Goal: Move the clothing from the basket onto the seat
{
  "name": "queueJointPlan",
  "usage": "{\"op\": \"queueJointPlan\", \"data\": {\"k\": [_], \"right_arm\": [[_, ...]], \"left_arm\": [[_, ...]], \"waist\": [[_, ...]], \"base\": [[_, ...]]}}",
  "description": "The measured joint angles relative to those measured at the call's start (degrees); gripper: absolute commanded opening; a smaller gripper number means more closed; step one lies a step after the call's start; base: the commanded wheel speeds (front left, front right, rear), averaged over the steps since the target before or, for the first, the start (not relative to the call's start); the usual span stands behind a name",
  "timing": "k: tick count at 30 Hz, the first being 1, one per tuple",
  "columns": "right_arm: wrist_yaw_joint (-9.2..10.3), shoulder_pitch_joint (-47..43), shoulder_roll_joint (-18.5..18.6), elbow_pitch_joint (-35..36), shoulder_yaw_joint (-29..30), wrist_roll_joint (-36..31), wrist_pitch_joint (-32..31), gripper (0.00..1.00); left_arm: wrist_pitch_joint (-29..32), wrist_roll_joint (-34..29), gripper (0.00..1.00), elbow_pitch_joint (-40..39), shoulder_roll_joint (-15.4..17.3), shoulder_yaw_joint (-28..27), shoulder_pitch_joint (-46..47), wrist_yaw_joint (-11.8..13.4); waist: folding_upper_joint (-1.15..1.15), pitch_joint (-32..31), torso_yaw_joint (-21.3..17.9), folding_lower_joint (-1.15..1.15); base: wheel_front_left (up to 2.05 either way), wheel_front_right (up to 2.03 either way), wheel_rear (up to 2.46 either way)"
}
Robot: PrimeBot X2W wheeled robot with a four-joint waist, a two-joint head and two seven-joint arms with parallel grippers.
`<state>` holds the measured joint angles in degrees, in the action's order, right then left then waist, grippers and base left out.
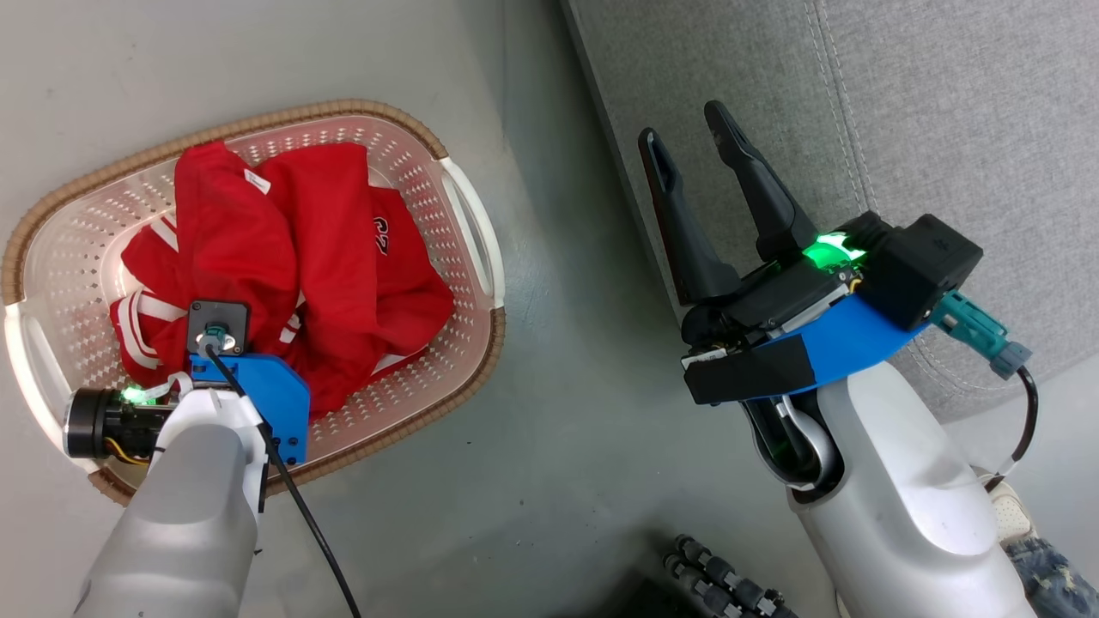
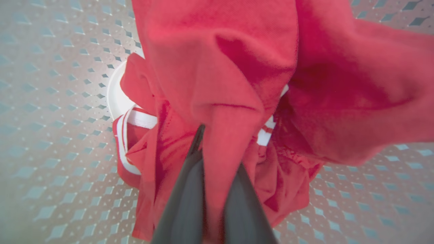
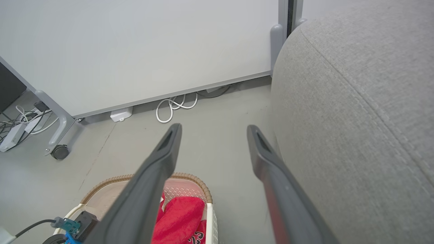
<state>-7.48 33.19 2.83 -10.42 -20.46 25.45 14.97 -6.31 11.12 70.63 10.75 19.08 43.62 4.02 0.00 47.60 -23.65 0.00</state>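
Observation:
The clothing, bright red with white stripes and a small white logo, lies heaped in the cream perforated basket with its brown woven rim, on the floor at the left. My left arm reaches down into the basket. In the left wrist view my left gripper is shut on a fold of the clothing, which hangs between the two dark fingers. My right gripper hovers open and empty beside the grey seat. The right wrist view shows that gripper, the seat, and the basket with the clothing below.
Grey floor separates basket and seat. A person's shoe and jeans leg are at the lower right. A white panel on a castor stands beyond, with coiled white cables along its foot.

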Motion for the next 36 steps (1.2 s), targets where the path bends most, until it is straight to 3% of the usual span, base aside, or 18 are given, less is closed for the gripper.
{"op": "queueJointPlan", "data": {"k": [9,16,29,32,36], "right_arm": [[0.0,0.0,0.0,-1.1,0.4,-0.6,0.0,1.0],[0.0,-0.6,0.0,-3.3,0.7,-1.7,0.0,1.0],[0.0,-8.5,-0.1,-11.8,3.3,-6.5,0.1,1.0],[0.0,-10.9,-0.1,-13.3,4.4,-6.9,-0.3,1.0],[0.0,-13.4,-0.1,-13.6,5.5,-7.2,-1.3,1.0]], "left_arm": [[-1.3,1.0,0.0,0.9,-0.6,0.4,0.0,-0.9],[-2.5,1.6,0.0,1.5,-2.9,1.4,-0.3,-2.4],[-5.2,4.6,0.0,1.5,-7.7,4.2,-5.1,-7.7],[-4.6,7.6,0.0,-2.1,-7.6,7.6,-7.9,-9.5],[-3.3,12.2,0.0,-8.0,-7.8,13.1,-10.1,-10.1]], "waist": [[0.0,-1.3,0.9,0.0],[0.0,-5.8,2.5,0.0],[0.0,-21.9,8.6,-0.01],[0.0,-26.1,10.6,-0.01],[0.0,-31.4,13.2,-0.02]], "base": [[0.0,0.0,0.0],[0.0,0.0,0.0],[0.0,0.0,0.0],[0.0,0.0,0.0],[0.0,0.0,0.0]]}}
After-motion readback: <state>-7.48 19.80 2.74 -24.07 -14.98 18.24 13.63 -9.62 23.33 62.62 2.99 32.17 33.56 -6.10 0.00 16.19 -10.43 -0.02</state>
